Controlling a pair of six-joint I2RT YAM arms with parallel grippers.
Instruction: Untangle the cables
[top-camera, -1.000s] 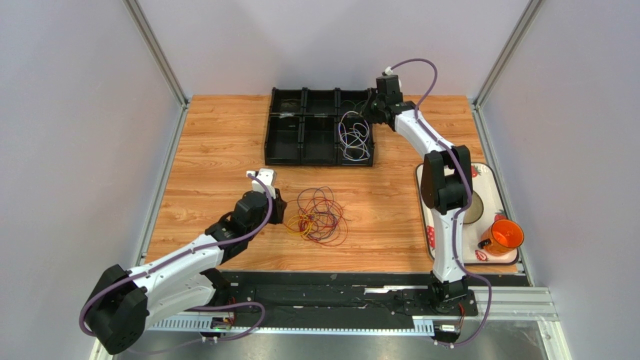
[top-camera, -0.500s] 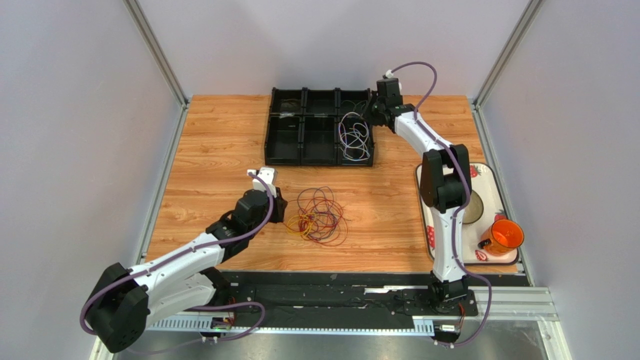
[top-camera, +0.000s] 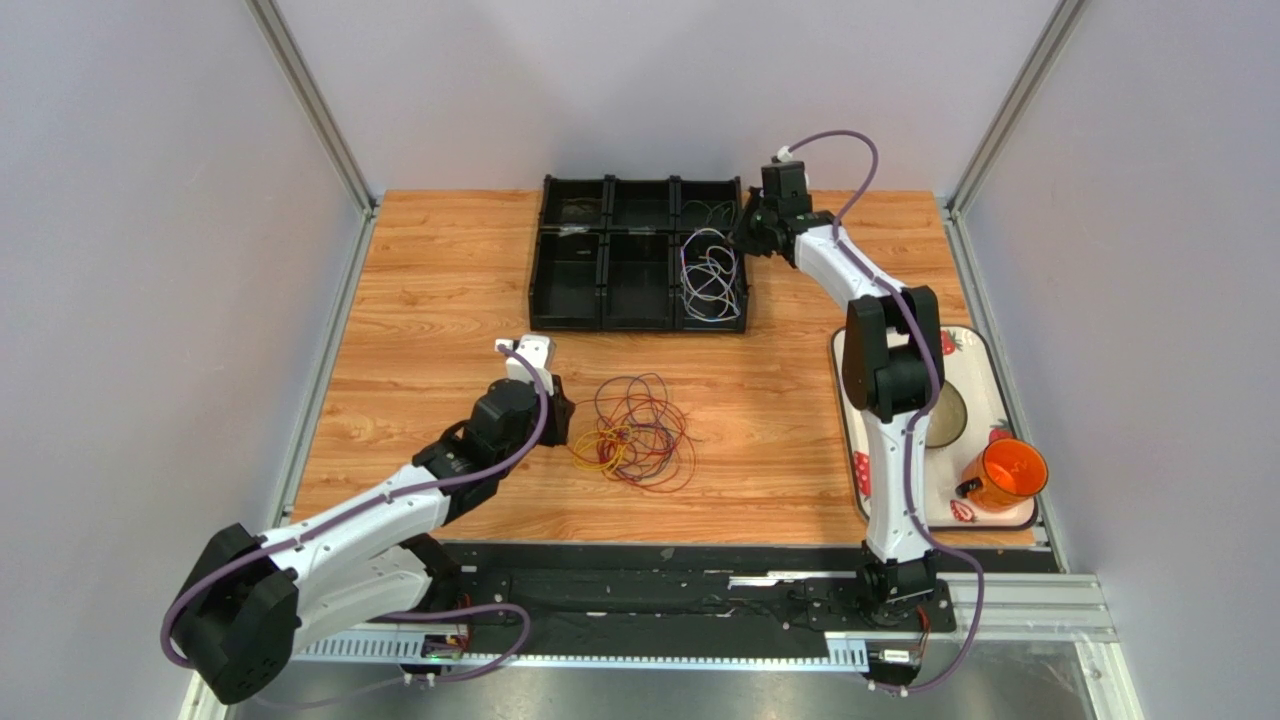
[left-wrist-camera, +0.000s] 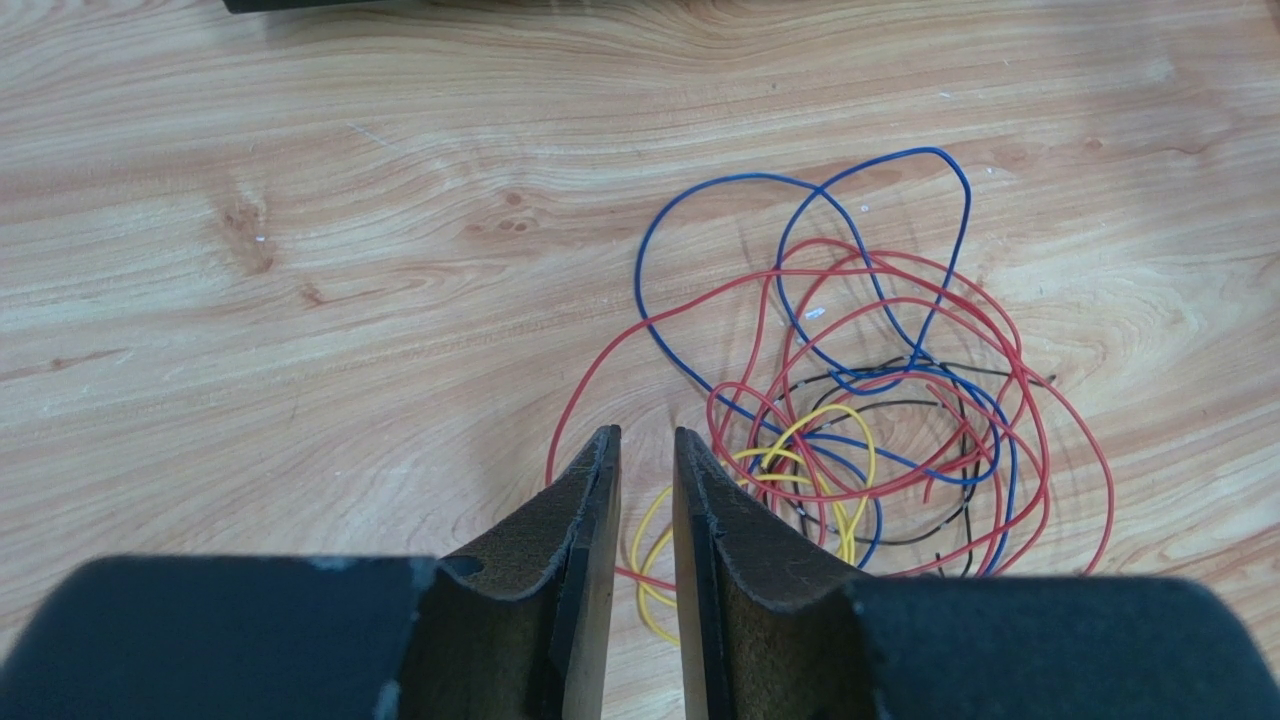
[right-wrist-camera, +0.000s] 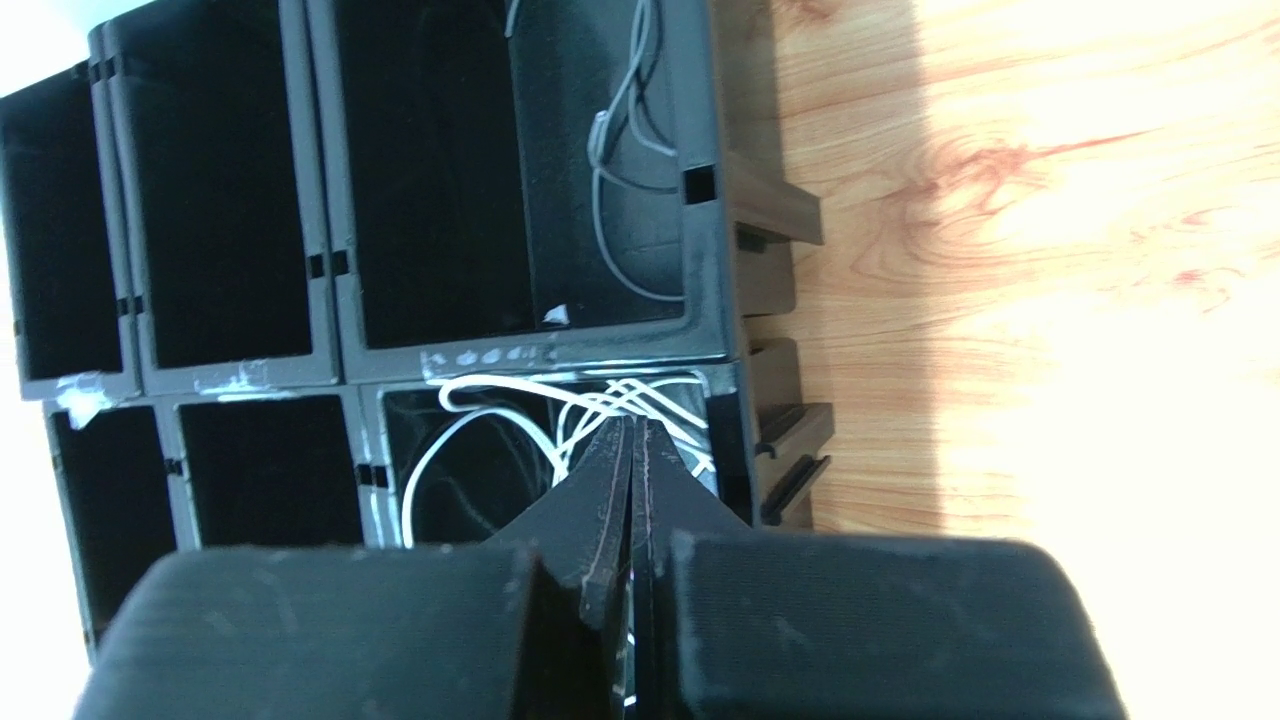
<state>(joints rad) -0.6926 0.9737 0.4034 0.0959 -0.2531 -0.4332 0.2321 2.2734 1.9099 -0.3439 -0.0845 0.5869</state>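
Cables (top-camera: 642, 435) lie mid-bench (top-camera: 436, 285); a divided box (top-camera: 601, 278) stands behind at the far edge, a tray (top-camera: 977, 348) at the right edge.

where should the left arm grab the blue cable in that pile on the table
Take the blue cable at its far loop, the arc reaching past the red cable onto bare table. It lies flat and alone there, so the left gripper would best come straight down, jaws straddling the strand. Nearer in it weaves through the tangle.
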